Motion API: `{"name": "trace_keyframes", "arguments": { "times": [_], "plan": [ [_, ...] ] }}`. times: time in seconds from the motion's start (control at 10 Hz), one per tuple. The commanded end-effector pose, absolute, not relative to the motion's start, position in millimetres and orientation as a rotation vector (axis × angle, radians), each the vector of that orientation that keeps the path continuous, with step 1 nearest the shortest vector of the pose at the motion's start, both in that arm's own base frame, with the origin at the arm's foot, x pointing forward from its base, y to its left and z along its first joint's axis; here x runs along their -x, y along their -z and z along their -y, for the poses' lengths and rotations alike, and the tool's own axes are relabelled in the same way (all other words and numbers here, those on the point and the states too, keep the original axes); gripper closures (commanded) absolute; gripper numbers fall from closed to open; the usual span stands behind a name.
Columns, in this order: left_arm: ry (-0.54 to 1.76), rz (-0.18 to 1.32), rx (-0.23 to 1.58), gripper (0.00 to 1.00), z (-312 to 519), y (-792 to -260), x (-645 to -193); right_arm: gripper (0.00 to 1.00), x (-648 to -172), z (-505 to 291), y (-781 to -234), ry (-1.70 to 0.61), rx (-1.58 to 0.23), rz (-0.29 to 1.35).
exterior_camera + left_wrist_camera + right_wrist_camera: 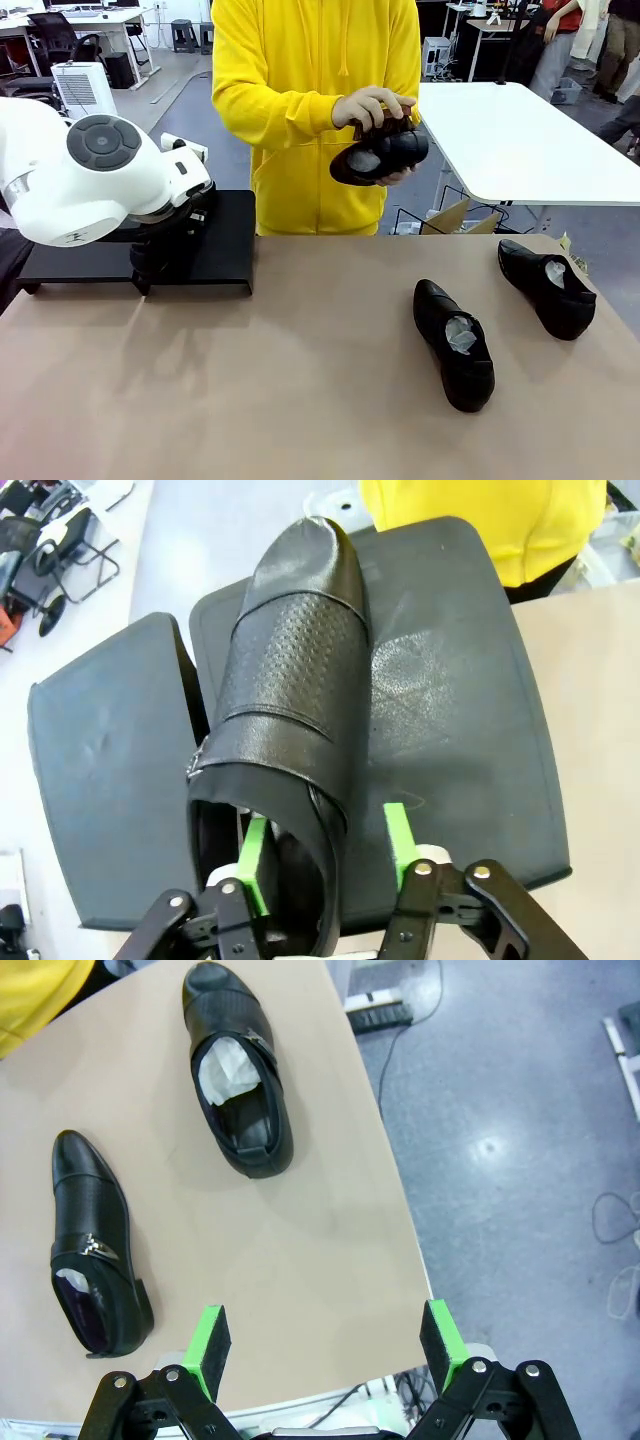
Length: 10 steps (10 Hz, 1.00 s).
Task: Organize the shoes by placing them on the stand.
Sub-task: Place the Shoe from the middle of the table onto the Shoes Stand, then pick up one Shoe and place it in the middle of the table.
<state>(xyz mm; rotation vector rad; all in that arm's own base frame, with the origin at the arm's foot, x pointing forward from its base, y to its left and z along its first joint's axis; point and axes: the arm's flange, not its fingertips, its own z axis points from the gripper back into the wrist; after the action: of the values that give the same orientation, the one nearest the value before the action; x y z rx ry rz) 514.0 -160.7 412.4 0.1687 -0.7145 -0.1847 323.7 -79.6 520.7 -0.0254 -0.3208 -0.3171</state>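
Observation:
A glossy black shoe lies on the matte-black stand, toe pointing away from me. My left gripper straddles its heel-side wall, one green pad inside the shoe and one outside with a gap, so it is open. In the front view that gripper hangs over the stand at the left. Two more shoes with white paper inside lie on the table's right half. My right gripper is open and empty above the table's edge, near those shoes. A person in yellow holds a fourth shoe.
The brown tabletop spreads between the stand and the two loose shoes. The person's hand rests on top of the held shoe, beyond the far edge. A white table stands behind. The floor drops off past the table's right edge.

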Motion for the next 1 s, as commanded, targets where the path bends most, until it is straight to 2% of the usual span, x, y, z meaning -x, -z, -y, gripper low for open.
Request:
{"name": "trace_keyframes", "arguments": {
  "times": [0.0,0.2,0.3,0.9],
  "plan": [
    [0.117,0.755,-0.167,0.0,160.3,-417.6,-513.4,0.0,-319.6,77.9,-515.5,0.322,0.023,0.323],
    [-0.027,0.799,0.007,0.0,158.3,-468.4,-472.0,0.0,-319.6,77.9,-515.5,0.322,0.023,0.323],
    [0.115,0.737,-0.13,0.0,161.5,-424.8,-513.5,0.0,-319.6,77.9,-515.5,0.322,0.023,0.323],
    [0.115,0.737,-0.13,0.0,161.5,-424.8,-513.5,0.0,-319.6,77.9,-515.5,0.322,0.023,0.323]
  ]
}}
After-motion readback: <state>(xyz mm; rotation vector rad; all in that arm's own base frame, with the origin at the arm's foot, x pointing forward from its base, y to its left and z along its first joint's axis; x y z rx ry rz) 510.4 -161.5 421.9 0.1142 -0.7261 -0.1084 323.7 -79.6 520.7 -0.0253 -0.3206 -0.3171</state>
